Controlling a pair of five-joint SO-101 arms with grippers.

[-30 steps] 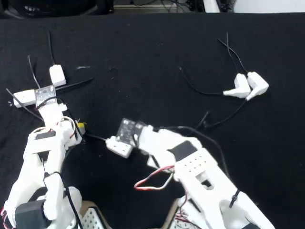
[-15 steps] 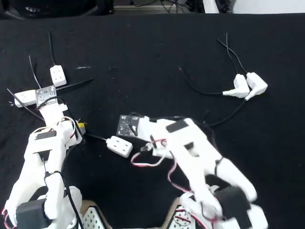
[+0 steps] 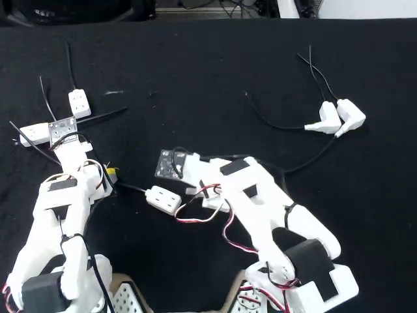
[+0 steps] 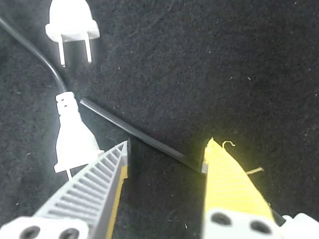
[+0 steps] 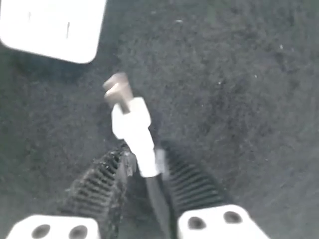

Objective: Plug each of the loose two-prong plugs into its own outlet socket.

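My right gripper (image 5: 145, 157) is shut on a white two-prong plug (image 5: 130, 122), whose prongs point toward a white outlet socket (image 5: 50, 25) a short way off. From above, that gripper (image 3: 171, 164) hovers just beyond the socket (image 3: 163, 199) at the table's middle. My left gripper (image 4: 167, 144) stands open over a black cord (image 4: 134, 134). A white plug (image 4: 75, 142) lies beside one finger, and a second plug (image 4: 72, 25) lies farther off with its prongs showing. In the high view the left gripper (image 3: 62, 130) sits at the left.
Two more white cord ends (image 3: 329, 119) (image 3: 352, 114) with thin black cords lie together at the far right. The table is covered in black cloth (image 3: 195, 78), and black cords trail across it near both arms.
My right arm has turned its gripper slightly, lowered it a little and closed it. The left arm has stayed still.
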